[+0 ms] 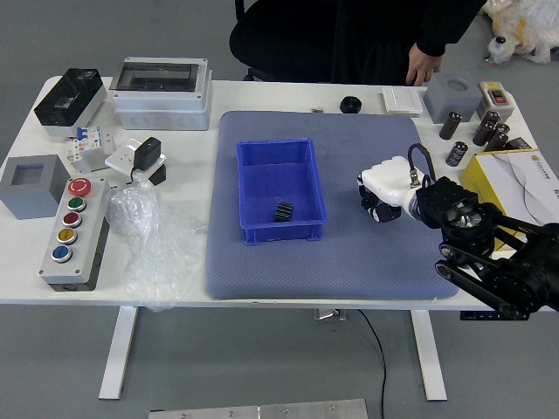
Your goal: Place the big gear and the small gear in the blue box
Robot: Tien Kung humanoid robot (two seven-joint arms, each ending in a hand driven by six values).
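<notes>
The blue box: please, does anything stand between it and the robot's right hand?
Nothing visible stands between the right hand and the blue box; only the mat shows there. The box's own raised near-side wall, facing the hand, would probably have to be passed over.

The right arm (489, 249) is black with rounded joints, 1 looped black cable (421, 147) and a white-and-black hand (389, 182)

Way through: mat (349, 275) strip, lower center; gap between blue box (284, 234) and right hand (389, 185). Blocking: box walls, center.
</notes>
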